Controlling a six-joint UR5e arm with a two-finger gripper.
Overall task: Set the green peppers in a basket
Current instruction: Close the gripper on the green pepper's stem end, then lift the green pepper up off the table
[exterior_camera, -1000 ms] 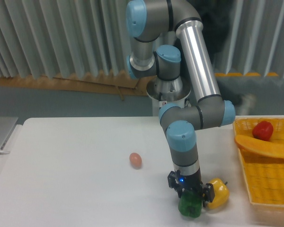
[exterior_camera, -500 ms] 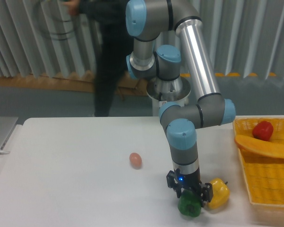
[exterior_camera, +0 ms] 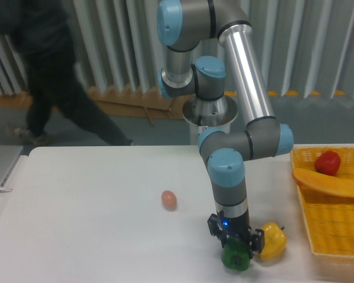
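Note:
The glossy dark green pepper [exterior_camera: 234, 259] rests on the white table near its front edge. My gripper [exterior_camera: 236, 246] stands straight down on top of it, fingers on either side of its upper part and closed against it. The fingertips are mostly hidden by the pepper. The yellow-orange mesh basket [exterior_camera: 330, 227] sits at the table's right edge, well to the right of the gripper.
A yellow bell pepper [exterior_camera: 272, 240] lies just to the right of the green one, close to the gripper's right finger. A red pepper [exterior_camera: 327, 162] and a long orange vegetable [exterior_camera: 330, 184] lie in the basket. A brown egg [exterior_camera: 169, 199] sits mid-table. A person walks behind the table.
The arm stayed at about the same height over the green pepper, which hardly moved. The person in the background walked from the middle to the left.

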